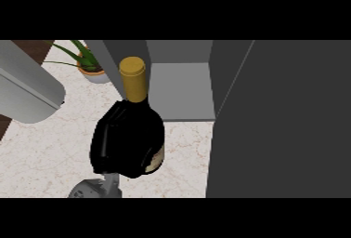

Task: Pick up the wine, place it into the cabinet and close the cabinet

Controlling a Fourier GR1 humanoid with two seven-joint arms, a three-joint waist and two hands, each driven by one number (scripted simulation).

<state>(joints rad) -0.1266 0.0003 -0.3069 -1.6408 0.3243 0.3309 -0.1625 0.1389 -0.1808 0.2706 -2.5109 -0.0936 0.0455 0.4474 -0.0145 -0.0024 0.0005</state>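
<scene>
The wine bottle [134, 83] is dark with a gold-capped neck and a pale label showing at its lower right. It stands upright above the marble counter, just in front of the open cabinet [182, 93]. My left hand [118, 139] is shut around the bottle's body and hides most of it; its grey wrist comes up from the lower edge. The neck tip overlaps the left edge of the cabinet's opening. The cabinet's grey inside shows nothing in it. The dark cabinet door [281, 121] stands open and fills the right side. My right hand does not show.
A potted green plant [89, 65] stands at the back left of the counter [41, 153], next to the cabinet's left wall. A large rounded grey body [27, 88] reaches in from the left edge, above the counter.
</scene>
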